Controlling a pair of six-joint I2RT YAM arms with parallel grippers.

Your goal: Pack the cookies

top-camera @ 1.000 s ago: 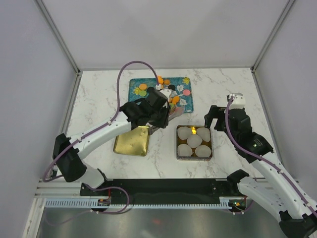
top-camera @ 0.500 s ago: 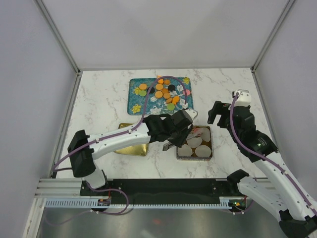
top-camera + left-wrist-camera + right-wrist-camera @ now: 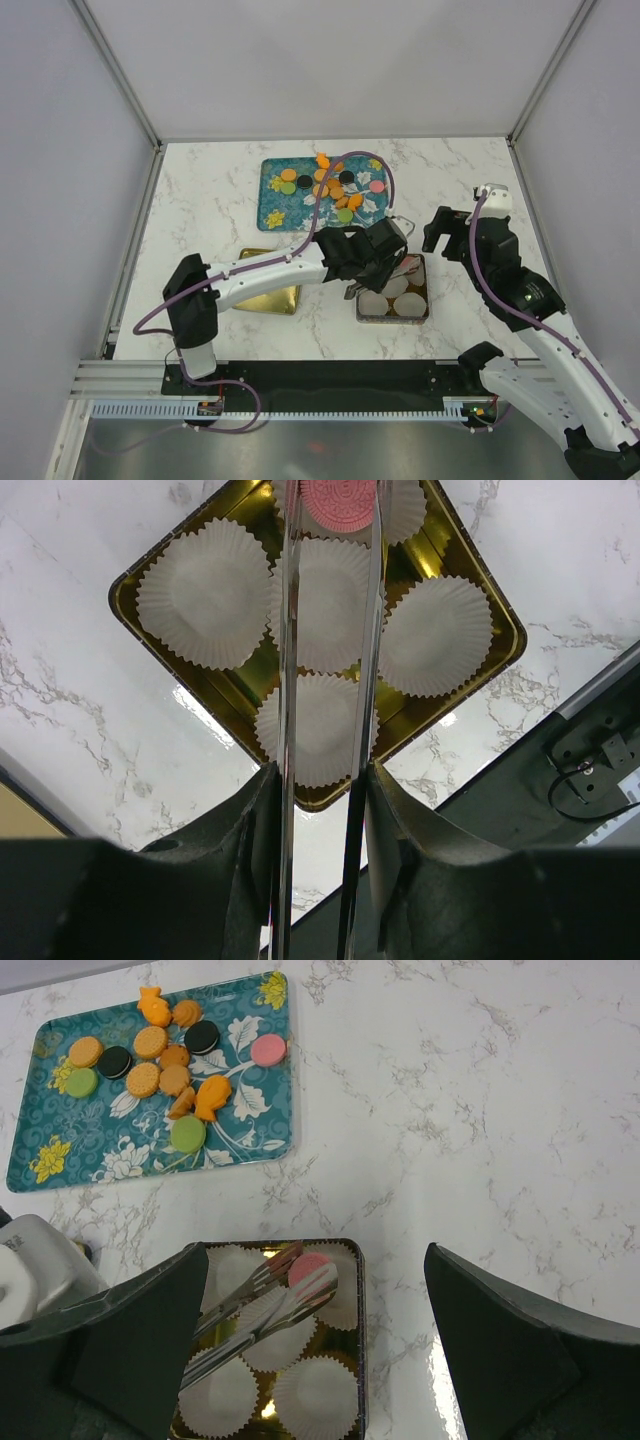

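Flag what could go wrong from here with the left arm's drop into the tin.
1. The pink cookie is pinched only at the very tips of the tongs; it could slip out early and miss a cup.
2. The paper cups crowd and overlap in the tin; lowering the tongs might snag or crumple one.

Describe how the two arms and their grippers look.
The left arm and right arm have white links with black joints. Each carries a purple cable looping outside it. The left gripper and right gripper have chunky black fingers.
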